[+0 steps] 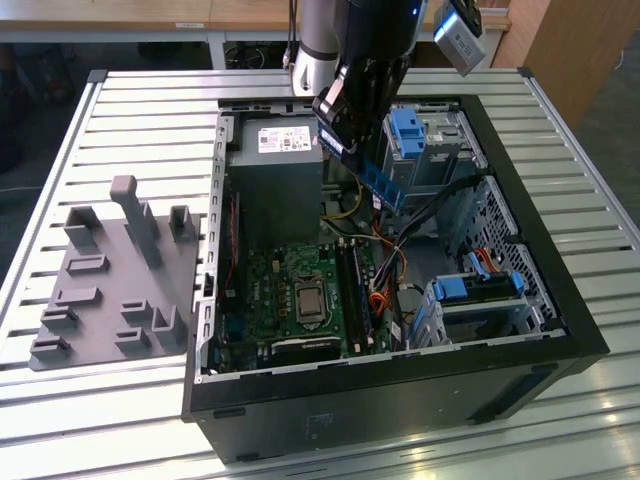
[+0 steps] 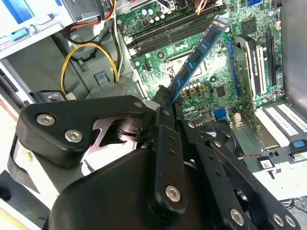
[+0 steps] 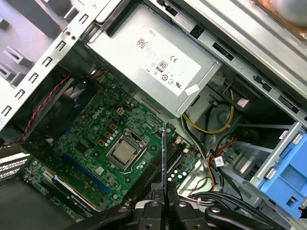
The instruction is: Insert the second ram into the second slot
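My gripper (image 1: 352, 152) hangs over the open computer case (image 1: 520, 390), shut near the middle of the second ram (image 1: 386, 186), a thin blue circuit stick that slants down toward the motherboard (image 1: 270, 290). In the second wrist view the ram (image 2: 199, 52) sticks out from the fingers (image 2: 161, 125) above the board. The first wrist view has it edge-on (image 3: 163, 158) between the fingertips (image 3: 149, 207). The long dark memory slots (image 1: 357, 292) (image 2: 175, 29) lie below, apart from the stick. Which slot is the second slot, I cannot tell.
A grey power supply (image 1: 275, 165) fills the case's far corner. Blue drive-bay clips (image 1: 408, 130) (image 1: 480, 285) and loose cables (image 1: 395, 255) sit on the exterior view's right. The processor socket (image 1: 307, 300) is beside the slots. A grey fixture plate (image 1: 110, 290) lies on the slatted table (image 1: 150, 120).
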